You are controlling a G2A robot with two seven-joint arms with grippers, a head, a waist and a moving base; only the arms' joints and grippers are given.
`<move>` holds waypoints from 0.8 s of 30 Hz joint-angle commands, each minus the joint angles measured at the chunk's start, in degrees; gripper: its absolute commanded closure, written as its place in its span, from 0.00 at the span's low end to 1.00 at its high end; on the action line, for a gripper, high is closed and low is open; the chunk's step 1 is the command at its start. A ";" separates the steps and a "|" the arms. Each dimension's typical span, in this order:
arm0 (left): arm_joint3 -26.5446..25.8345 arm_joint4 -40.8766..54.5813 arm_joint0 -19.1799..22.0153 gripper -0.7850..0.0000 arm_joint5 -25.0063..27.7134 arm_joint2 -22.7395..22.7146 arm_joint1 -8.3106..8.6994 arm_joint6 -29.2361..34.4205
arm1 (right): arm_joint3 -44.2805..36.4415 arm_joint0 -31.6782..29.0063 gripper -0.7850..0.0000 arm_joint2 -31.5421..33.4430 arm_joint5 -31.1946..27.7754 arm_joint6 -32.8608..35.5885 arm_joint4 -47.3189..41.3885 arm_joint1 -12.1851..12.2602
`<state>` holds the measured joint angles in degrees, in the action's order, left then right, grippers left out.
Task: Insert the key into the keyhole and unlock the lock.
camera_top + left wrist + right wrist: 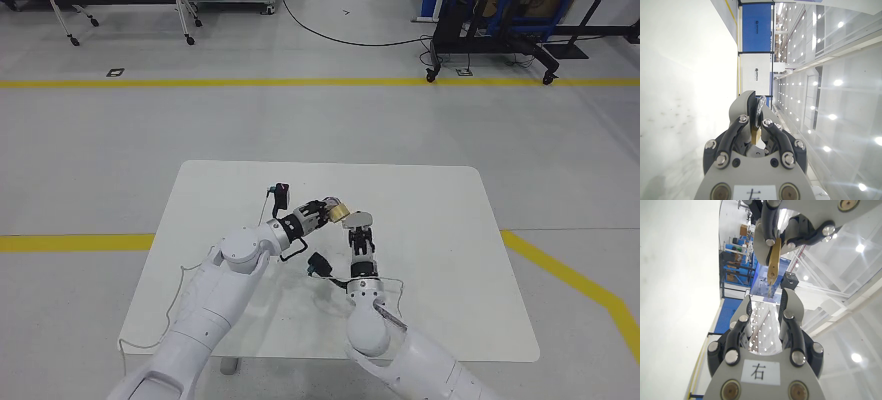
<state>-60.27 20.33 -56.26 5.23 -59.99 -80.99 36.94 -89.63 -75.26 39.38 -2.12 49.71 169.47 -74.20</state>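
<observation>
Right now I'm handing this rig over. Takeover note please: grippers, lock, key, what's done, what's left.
Left gripper: shut on the lock, held above the table, keyhole end toward the right gripper.
Right gripper: open, fingertips either side of the key's free end, not pinching it.
Key: sticks out of the lock's keyhole.
Done: key inserted.
Left: grip the key and turn it. Cannot tell whether the shackle has released.

Factory hall: yellow floor lines (300, 82); wheeled racks (490, 40); ceiling lights (837, 82).
</observation>
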 commanded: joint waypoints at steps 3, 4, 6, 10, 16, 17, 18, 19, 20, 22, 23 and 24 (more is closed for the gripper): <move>-0.29 0.85 0.00 1.00 0.08 -1.09 0.18 0.02 | -3.71 -4.22 0.60 6.82 2.90 -9.55 -7.58 1.55; -0.37 0.90 -0.07 1.00 0.04 -1.17 0.20 0.03 | -4.67 -5.29 0.60 8.41 3.47 -12.27 -9.51 1.92; -0.51 0.78 -0.16 1.00 -0.01 -1.23 0.23 -0.01 | -6.32 -7.32 0.60 11.76 4.21 -18.00 -14.19 2.64; -0.60 0.50 -0.30 1.00 -0.11 -1.18 0.24 -0.20 | -8.89 -10.59 0.62 18.54 3.14 -31.17 -27.84 3.77; -0.72 2.63 -0.51 1.00 -0.71 -1.90 0.29 1.08 | -9.65 -12.65 0.00 25.18 0.95 -30.66 -28.92 4.79; -0.72 2.63 -0.51 1.00 -0.71 -1.90 0.29 1.08 | -9.65 -12.65 0.00 25.18 0.95 -30.66 -28.92 4.79; -0.72 2.63 -0.51 1.00 -0.71 -1.90 0.29 1.08 | -9.65 -12.65 0.00 25.18 0.95 -30.66 -28.92 4.79; -0.72 2.63 -0.51 1.00 -0.71 -1.90 0.29 1.08 | -9.65 -12.65 0.00 25.18 0.95 -30.66 -28.92 4.79; -0.72 2.63 -0.51 1.00 -0.71 -1.90 0.29 1.08 | -9.65 -12.65 0.00 25.18 0.95 -30.66 -28.92 4.79; -0.72 2.63 -0.51 1.00 -0.71 -1.90 0.29 1.08 | -9.65 -12.65 0.00 25.18 0.95 -30.66 -28.92 4.79; -0.72 2.63 -0.51 1.00 -0.71 -1.90 0.29 1.08 | -9.65 -12.65 0.00 25.18 0.95 -30.66 -28.92 4.79; -0.72 2.63 -0.51 1.00 -0.71 -1.90 0.29 1.08 | -9.65 -12.65 0.00 25.18 0.95 -30.66 -28.92 4.79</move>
<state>-60.98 22.96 -56.77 4.52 -61.89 -80.71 38.02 -99.28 -87.91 64.56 -1.17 19.04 140.55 -69.42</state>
